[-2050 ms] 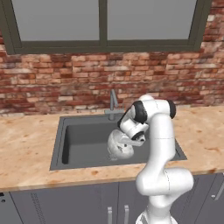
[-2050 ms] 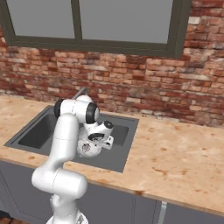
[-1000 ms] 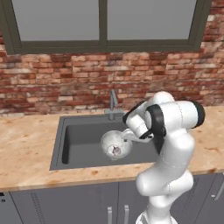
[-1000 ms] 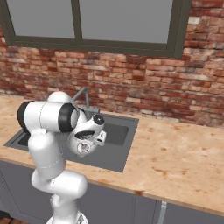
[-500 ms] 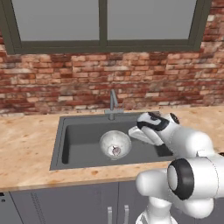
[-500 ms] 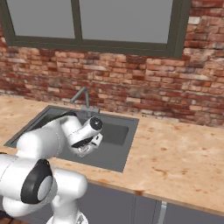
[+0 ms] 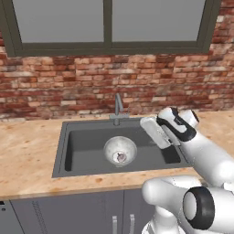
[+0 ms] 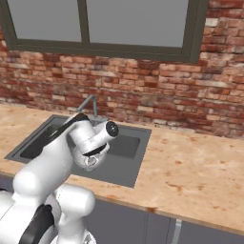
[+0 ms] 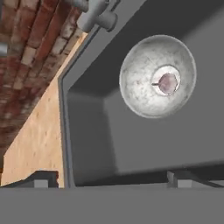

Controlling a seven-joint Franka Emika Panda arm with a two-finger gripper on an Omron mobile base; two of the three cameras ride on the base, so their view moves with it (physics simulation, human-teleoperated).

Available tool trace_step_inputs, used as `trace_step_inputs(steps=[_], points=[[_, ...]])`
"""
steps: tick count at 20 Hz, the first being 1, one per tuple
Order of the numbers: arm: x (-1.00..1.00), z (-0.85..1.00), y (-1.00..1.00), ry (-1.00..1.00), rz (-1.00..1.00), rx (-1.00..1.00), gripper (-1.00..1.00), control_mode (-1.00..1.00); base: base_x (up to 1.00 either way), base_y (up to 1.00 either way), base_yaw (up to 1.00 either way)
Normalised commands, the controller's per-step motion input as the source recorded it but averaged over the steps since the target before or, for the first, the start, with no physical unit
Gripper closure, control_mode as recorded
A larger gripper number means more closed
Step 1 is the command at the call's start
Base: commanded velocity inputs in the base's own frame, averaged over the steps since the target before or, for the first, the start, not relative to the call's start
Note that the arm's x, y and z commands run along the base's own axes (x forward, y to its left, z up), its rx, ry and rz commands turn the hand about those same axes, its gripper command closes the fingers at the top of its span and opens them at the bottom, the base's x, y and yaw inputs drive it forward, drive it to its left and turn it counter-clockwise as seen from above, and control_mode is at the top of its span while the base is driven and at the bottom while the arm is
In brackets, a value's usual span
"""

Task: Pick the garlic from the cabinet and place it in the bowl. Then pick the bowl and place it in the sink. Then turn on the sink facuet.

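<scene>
A round, speckled white-grey marble-look bowl (image 7: 120, 151) sits in the middle of the dark grey rectangular sink (image 7: 82, 151), a small whitish-pink garlic bulb (image 9: 167, 82) inside it. The robot's tool (image 9: 113, 178) hovers above the basin's right side, fingers spread, gripping nothing.

Lighting was even and soft across all three rendered views, with no glare or blown highlights. The window panes at twelve o'clock read flat grey and cast no visible beam. The sink (image 7: 82, 141) basin was the darkest area, its walls shading gently toward the floor. In the hand view the bowl (image 9: 144, 87) cast no visible shadow. Edges looked slightly soft and pixelated, most of all in the hand view. Straight lines stayed straight toward the frame borders.
</scene>
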Motion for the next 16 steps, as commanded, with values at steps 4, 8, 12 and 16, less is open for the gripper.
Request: trace_step_inputs(steps=[4, 8, 12, 16], points=[[0.00, 0.76, -0.12, 0.18, -0.30, 0.69, -1.00, -1.00, 0.00, 0.00, 0.00], [0.10, 0.25, -0.01, 0.28, -0.29, 0.79, -1.00, -1.00, 0.00, 0.00, 0.00], [0.33, 0.01, 0.00, 0.40, -0.18, 0.88, -1.00, -1.00, 0.00, 0.00, 0.00], [0.63, 0.16, 0.00, 0.41, -0.11, 0.85, -1.00, -1.00, 0.00, 0.00, 0.00]])
